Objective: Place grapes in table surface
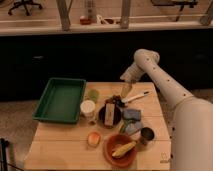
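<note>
The grapes are a small dark reddish cluster lying on the pale-wood table surface, just behind the dark round plate. My gripper hangs from the white arm, pointing down, just right of the grapes and slightly above them. I cannot tell whether it touches them.
A green tray sits at the table's left. A white cup, a green item, a white utensil, grey-blue packets, a metal cup, a pink-yellow fruit and a red bowl crowd the middle and front.
</note>
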{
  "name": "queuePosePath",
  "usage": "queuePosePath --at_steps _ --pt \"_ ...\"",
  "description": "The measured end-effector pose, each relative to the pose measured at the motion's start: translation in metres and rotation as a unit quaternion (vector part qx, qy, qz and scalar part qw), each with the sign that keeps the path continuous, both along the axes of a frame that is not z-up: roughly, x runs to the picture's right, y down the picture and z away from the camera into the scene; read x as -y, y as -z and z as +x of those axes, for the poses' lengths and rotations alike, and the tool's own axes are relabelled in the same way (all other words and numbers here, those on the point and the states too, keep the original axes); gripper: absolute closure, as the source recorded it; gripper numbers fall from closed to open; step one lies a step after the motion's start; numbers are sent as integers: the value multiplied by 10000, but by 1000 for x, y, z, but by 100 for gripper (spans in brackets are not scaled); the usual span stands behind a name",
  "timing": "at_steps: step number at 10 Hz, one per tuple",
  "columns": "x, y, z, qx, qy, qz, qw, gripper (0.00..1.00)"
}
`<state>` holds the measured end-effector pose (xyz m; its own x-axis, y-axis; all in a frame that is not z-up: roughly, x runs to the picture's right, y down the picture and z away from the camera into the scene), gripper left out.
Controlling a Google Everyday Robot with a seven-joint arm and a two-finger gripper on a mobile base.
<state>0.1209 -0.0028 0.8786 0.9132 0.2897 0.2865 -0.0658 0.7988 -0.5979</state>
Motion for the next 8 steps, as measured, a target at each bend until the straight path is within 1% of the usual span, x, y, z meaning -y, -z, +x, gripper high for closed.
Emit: queuePosePath --at_steps 8 --pt "0 0 0 0 0 0 10000 20"
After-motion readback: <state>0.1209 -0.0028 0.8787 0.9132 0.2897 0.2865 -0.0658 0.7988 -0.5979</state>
